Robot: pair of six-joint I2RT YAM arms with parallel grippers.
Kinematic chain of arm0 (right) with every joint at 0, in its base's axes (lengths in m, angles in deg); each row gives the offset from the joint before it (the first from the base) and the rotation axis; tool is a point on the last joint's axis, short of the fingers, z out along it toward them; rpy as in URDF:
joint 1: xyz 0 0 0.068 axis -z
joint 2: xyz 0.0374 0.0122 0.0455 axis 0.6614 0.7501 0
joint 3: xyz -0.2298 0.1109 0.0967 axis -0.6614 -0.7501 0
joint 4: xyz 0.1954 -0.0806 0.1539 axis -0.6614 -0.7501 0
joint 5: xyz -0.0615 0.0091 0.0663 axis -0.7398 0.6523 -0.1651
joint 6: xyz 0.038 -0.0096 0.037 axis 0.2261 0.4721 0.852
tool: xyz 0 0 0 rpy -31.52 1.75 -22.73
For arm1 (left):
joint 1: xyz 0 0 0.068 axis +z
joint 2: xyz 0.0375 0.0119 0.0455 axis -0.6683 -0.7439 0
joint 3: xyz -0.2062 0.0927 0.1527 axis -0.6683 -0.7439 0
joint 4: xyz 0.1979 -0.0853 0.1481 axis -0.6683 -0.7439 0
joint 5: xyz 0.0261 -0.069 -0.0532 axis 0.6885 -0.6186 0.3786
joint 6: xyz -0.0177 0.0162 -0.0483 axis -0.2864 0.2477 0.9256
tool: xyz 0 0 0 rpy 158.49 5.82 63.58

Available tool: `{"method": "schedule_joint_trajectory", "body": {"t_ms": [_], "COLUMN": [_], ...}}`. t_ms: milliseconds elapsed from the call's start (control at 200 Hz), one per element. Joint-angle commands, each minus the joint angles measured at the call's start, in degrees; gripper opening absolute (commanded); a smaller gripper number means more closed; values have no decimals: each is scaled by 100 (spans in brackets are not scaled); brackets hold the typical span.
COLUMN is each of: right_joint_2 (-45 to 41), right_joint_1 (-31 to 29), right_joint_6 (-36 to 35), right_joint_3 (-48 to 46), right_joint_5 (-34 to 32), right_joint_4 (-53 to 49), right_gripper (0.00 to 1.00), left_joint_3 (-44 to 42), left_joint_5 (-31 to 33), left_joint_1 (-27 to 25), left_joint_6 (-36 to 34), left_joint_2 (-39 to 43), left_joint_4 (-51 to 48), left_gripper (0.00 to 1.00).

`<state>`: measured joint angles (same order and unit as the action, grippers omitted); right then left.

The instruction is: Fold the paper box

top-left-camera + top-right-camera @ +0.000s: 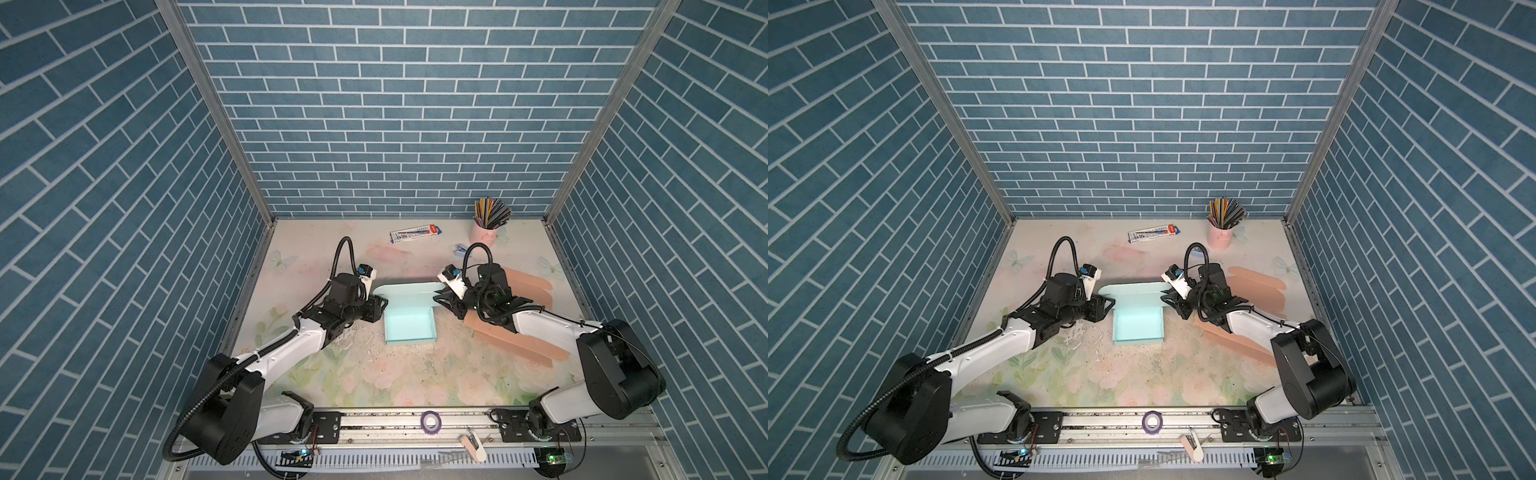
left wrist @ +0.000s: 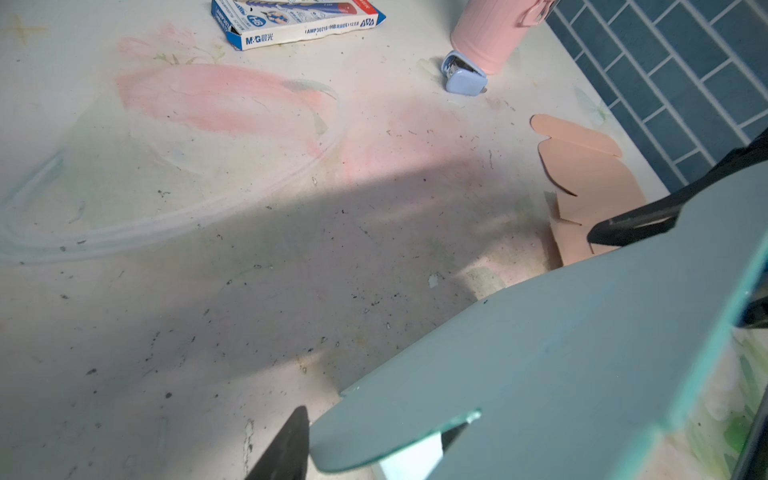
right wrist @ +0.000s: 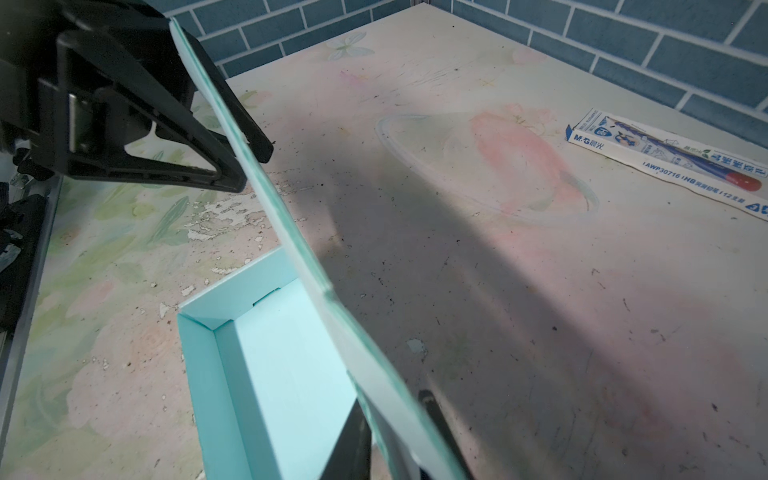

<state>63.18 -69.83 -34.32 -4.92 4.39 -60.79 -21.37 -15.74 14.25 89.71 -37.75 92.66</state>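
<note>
Our box point(image 1: 409, 329) sits mid-frame, open upward, its lid point(image 1: 409, 291) raised along the upper edge, running left-right. The left gripper point(image 1: 383, 306) and right gripper point(image 1: 439, 301) straddle the lid's ends; whether clamped, we cannot tell. Bare counter point(image 1: 374, 374) lies below.

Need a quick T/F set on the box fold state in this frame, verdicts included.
1. The teal box has its tray walls up. True.
2. The lid is folded shut. False: the lid flap stands raised at the tray's far side.
3. The left end effector and right end effector are at the flap's two ends. True.
4. The pencil cup is tipped over. False: the pink cup stands upright.
5. Peach sheets lie flat under the right arm. True.
</note>
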Motion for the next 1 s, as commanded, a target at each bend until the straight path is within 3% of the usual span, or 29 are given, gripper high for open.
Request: {"method": "schedule_joint_trajectory", "body": {"t_ms": [0, 270, 635, 995], "right_joint_2": [102, 156, 98, 285], "right_joint_1": [26, 11, -5, -262], "right_joint_6": [74, 101, 408, 1081], "right_joint_3": [26, 56, -93, -23], "right_joint_5": [127, 196, 108, -1020], "right_joint_4": [92, 98, 481, 920], "right_gripper": [20, 19, 13, 14], "left_joint_3": [-79, -48, 84, 272], "left_joint_5": [214, 363, 567, 948], "left_joint_1": [-53, -173, -364, -589], "left_joint_6": [-8, -8, 239, 628], "left_joint_2": [89, 158, 131, -184], "left_joint_4": [-140, -172, 40, 407], "left_gripper": [44, 29, 17, 12]}}
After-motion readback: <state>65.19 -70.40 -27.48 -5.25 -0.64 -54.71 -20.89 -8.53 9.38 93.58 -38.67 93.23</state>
